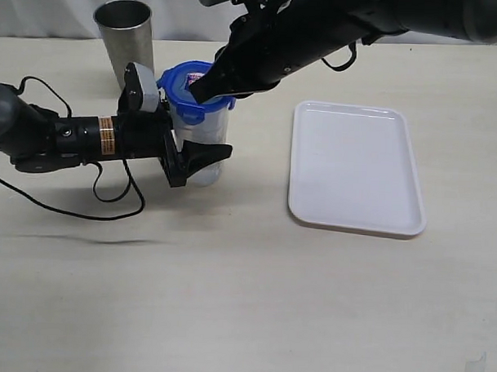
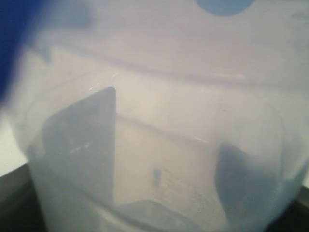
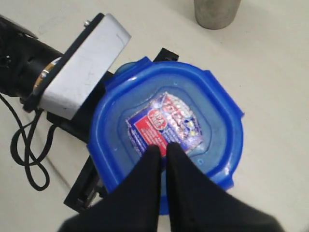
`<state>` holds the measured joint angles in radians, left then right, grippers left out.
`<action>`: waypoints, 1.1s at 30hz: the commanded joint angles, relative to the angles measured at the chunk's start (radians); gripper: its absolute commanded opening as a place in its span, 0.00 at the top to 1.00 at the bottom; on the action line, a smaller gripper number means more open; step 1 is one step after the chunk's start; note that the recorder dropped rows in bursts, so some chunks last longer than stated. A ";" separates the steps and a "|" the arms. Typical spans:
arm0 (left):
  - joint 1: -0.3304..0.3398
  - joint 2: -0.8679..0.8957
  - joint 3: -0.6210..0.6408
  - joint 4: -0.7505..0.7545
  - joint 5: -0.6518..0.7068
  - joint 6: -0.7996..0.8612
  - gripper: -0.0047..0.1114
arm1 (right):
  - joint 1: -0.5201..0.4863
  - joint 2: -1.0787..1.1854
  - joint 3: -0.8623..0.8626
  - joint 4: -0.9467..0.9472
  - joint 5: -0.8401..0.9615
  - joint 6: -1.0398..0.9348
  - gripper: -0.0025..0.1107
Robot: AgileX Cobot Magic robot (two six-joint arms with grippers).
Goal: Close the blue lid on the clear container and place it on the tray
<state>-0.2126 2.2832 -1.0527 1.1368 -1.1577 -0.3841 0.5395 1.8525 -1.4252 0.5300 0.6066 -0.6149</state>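
The clear container (image 1: 203,129) stands on the table left of the tray (image 1: 355,167), and the blue lid (image 1: 180,79) sits on its rim. My left gripper (image 1: 205,148) is shut on the clear container from the side. In the left wrist view the container wall (image 2: 164,111) fills the picture, with a dark finger (image 2: 82,145) showing through it on each side. My right gripper (image 3: 163,149) reaches across from the right. It is shut, with nothing between its fingers, and its tips rest on the red-and-white label of the lid (image 3: 203,96).
A grey metal cup (image 1: 123,31) stands behind the left arm, close to the container. The left arm's cable (image 1: 109,201) loops over the table in front of it. The right arm (image 1: 336,30) crosses above the table behind the tray.
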 commanded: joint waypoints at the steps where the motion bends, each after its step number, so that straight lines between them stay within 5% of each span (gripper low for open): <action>1: -0.003 -0.062 0.002 0.013 0.003 -0.004 0.96 | -0.002 0.014 0.009 -0.079 0.052 0.036 0.94; 33: -0.003 -0.109 0.002 0.083 0.121 -0.004 0.96 | -0.002 0.016 0.047 -0.256 0.177 0.160 0.94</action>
<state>-0.2126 2.1944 -1.0512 1.2673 -0.9806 -0.3392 0.5361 1.8472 -1.3982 0.2954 0.6908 -0.4554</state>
